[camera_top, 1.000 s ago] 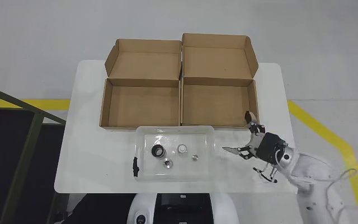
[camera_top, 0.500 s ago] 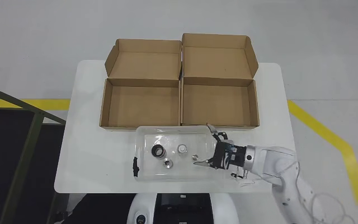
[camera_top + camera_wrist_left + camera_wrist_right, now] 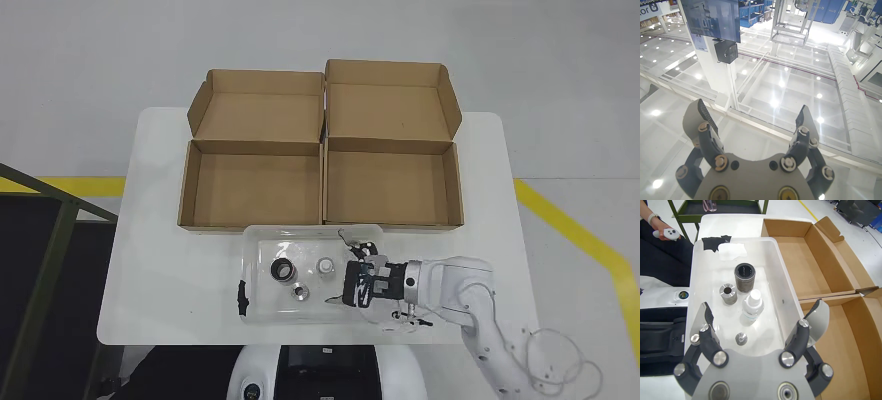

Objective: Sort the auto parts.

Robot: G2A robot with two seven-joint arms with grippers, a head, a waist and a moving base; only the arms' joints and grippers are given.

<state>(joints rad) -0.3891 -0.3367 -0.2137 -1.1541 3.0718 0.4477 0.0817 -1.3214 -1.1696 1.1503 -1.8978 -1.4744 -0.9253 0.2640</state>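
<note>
If twelve o'clock on the white table (image 3: 150,200) is the side far from the robot, then the clear tray (image 3: 262,240) sits at six o'clock, right at the robot's edge. The right gripper (image 3: 337,268) hangs over the three o'clock end of the tray. Its two fingers (image 3: 706,313) are spread wide and hold nothing. Just below it, on the tray floor, lies a tiny metal knob (image 3: 741,338). A little way toward nine o'clock, a small white bottle (image 3: 753,307) stands up straight in the middle of the tray. At about eight o'clock from the bottle stands a short metal cylinder (image 3: 728,294) with a dark hole in its top. At nine o'clock from the bottle stands a big dark ring (image 3: 744,277), taller than the cylinder and close beside it. Some black tape (image 3: 713,242) is stuck on the nine o'clock end of the tray. Past the tray, a brown box (image 3: 250,190) stands at eleven o'clock and a second brown box (image 3: 390,190) at one o'clock. Their walls touch and their lids are folded back. The left gripper (image 3: 752,105) points up at a ceiling (image 3: 791,85) with round lights, spread wide too, with nothing in it.
</note>
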